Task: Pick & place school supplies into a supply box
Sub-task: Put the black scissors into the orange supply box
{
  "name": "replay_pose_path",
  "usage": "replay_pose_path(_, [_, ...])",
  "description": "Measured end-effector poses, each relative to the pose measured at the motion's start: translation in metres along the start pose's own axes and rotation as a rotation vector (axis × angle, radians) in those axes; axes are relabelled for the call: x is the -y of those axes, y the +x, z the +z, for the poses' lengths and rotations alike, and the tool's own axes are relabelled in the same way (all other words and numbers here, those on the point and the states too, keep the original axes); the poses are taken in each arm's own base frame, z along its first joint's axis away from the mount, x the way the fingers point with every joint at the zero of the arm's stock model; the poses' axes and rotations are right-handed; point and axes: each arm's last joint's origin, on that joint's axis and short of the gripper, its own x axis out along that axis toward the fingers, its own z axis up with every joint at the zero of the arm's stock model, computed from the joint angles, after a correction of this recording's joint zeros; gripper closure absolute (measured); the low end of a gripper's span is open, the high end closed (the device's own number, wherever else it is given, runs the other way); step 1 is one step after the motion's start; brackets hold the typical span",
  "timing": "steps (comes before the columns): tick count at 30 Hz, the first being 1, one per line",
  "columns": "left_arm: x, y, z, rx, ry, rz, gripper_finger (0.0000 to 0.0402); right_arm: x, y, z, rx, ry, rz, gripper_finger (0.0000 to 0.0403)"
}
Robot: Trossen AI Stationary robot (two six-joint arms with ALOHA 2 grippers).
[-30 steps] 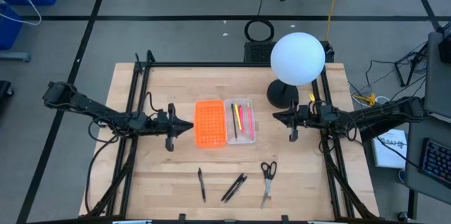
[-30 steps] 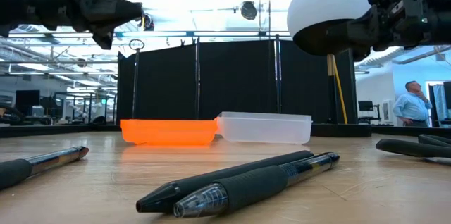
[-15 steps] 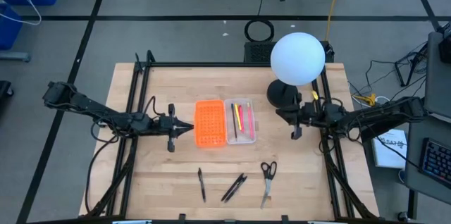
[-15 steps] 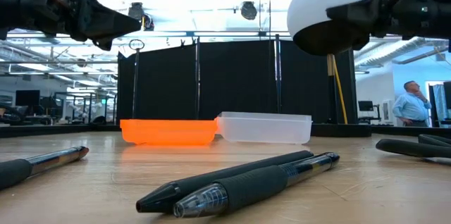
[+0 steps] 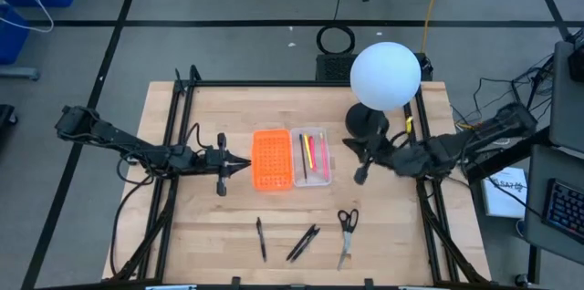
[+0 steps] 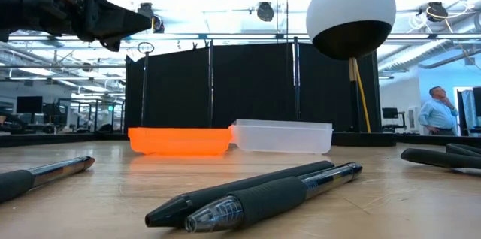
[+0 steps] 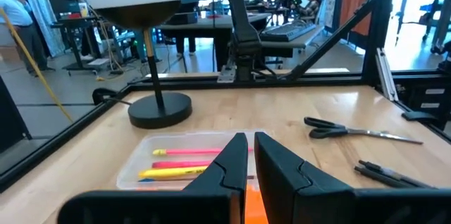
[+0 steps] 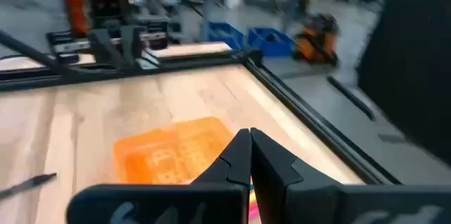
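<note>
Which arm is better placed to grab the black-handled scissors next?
Right, probably. The right gripper hangs shut high beside the lamp base, nearer the black-handled silver scissors; the left gripper sits beyond the orange-and-clear plastic supply box, farther off.

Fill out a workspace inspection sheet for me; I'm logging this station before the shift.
Surface: wooden table, bare apart from items below.
Job's things: supply box open, pens in its clear half; loose pens, one pen and scissors near the front edge.
Clutter: white globe lamp on a black base.
Grippers: left gripper beside the box's orange half, fingers nearly shut, empty; right gripper right of the box, shut, empty.
Cables: black cable along the left arm.
Surroundings: a person standing beyond the table.
</note>
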Motion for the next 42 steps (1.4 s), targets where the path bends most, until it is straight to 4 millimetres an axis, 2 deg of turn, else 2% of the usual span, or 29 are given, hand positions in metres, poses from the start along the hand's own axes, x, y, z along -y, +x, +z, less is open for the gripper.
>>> replay_pose_path(8, [0.0,0.0,0.003,0.035,-0.012,0.0,0.0364,-0.067,0.013,0.024,-0.248,0.135,-0.061,0.0403])
replay_pose_path(13, [0.0,0.0,0.003,0.032,0.008,0.0,0.0364,-0.096,0.027,0.018,-0.521,0.308,-0.028,0.0403])
replay_pose_path(16, [0.0,0.0,0.001,0.012,0.055,-0.001,0.0364,-0.101,0.029,0.003,-0.713,0.446,-0.105,0.0403])
replay_pose_path(20, [0.0,0.0,-0.001,-0.007,0.096,-0.002,0.0364,-0.1,0.03,-0.023,-0.904,0.592,-0.377,0.0403])
replay_pose_path(23, [0.0,0.0,-0.001,-0.009,0.102,-0.002,0.0364,-0.104,0.027,-0.04,-1.033,0.65,-0.565,0.0403])
replay_pose_path(25, [0.0,0.0,-0.001,-0.008,0.109,-0.002,0.0364,-0.111,0.028,-0.051,-1.09,0.66,-0.62,0.0403])
replay_pose_path(29, [0.0,0.0,0.0,0.0,0.153,-0.001,0.0364,-0.125,0.031,-0.062,-1.111,0.697,-0.624,0.0403])
replay_pose_path(34, [0.0,0.0,0.002,0.016,0.146,0.001,0.0364,-0.141,0.044,-0.071,-1.088,0.692,-0.505,0.0395])
replay_pose_path(38, [0.0,0.0,0.002,0.016,0.148,0.0,0.0364,-0.145,0.048,-0.07,-1.073,0.747,-0.45,0.0365])
replay_pose_path(42, [0.0,0.0,0.002,0.017,0.149,0.0,0.0364,-0.145,0.048,-0.071,-1.104,0.812,-0.484,0.0315])
